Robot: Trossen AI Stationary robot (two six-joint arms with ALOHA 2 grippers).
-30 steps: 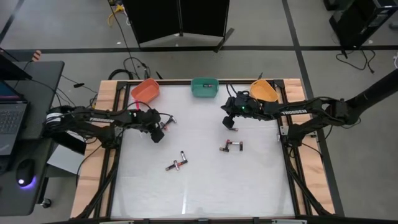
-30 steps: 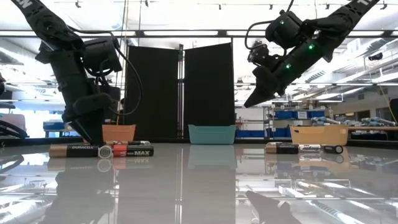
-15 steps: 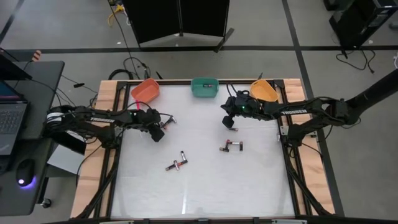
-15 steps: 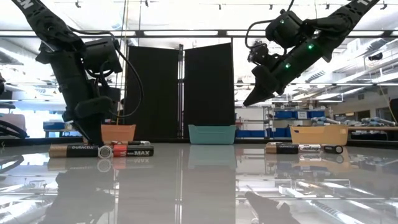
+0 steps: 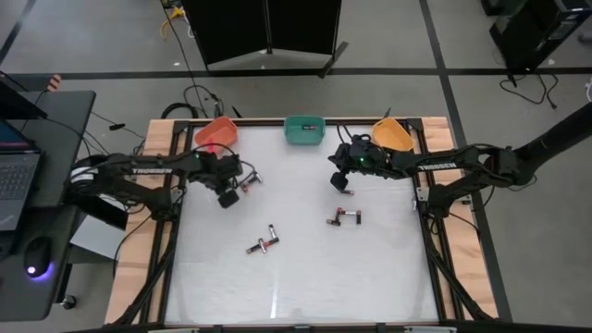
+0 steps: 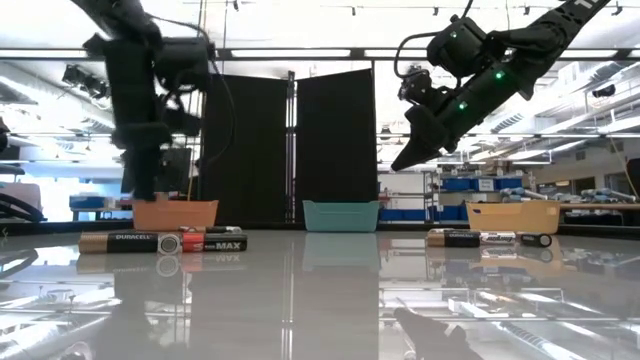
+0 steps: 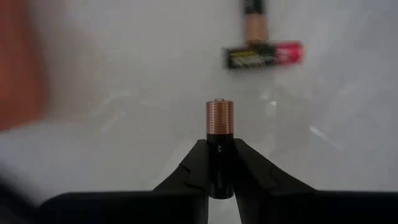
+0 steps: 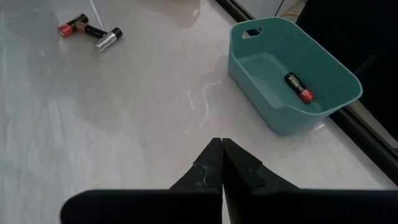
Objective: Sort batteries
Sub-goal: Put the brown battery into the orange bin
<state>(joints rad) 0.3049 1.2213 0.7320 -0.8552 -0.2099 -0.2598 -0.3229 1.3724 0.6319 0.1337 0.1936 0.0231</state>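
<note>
Pinching a battery, left gripper; teal bin holds one

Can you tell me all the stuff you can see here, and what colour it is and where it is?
Battery in the left claw: one, copper and black, held upright between the fingers.
Batteries on the table's left-middle: a small cluster, black, copper, red and silvery; exact count unclear.
Batteries on the table's right-middle: a small cluster, dark and red; count unclear.
Battery in the teal bin: one, black and red.
Orange bin: one, back left.
Teal bin: one, back middle.
Yellow bin: one, back right.
Table: one, white.
Left claw: near the orange bin.
Right claw: shut, empty, by the teal bin.
</note>
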